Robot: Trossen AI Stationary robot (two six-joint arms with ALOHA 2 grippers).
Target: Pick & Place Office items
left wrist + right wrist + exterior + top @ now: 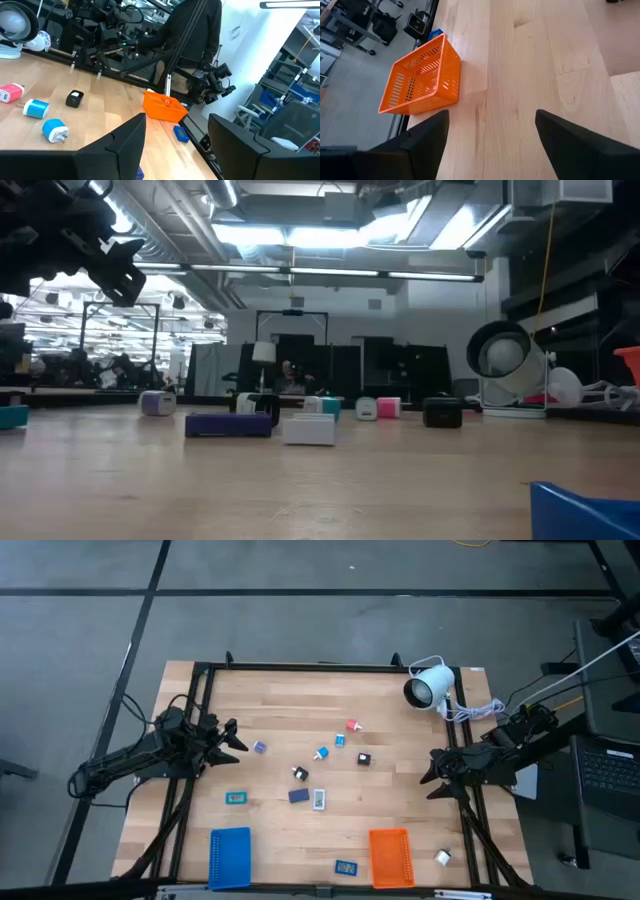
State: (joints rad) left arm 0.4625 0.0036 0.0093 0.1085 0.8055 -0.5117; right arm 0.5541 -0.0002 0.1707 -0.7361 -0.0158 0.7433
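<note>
Taking the orange tray (391, 856) as landmark, we see the office items (322, 753) scattered just beyond it toward the table's middle, small rigid light pieces we judge best pinched across their flat sides, while left gripper (236, 736) and right gripper (430, 770) hang spread and empty.

Office items scattered loose on bench, none between either jaws.
- purple chunk (259, 748): nearest the left jaws, just ahead of them.
- red chunk (352, 725), two light-blue chunks (339, 740) (321, 753): mid-bench.
- black chunk (364, 759): closest to right jaws, still well apart.
- black-white chunk (300, 773), dark-blue rectangle (297, 796), white rectangle (319, 799), teal rectangle (235, 798): lying flat.
</note>
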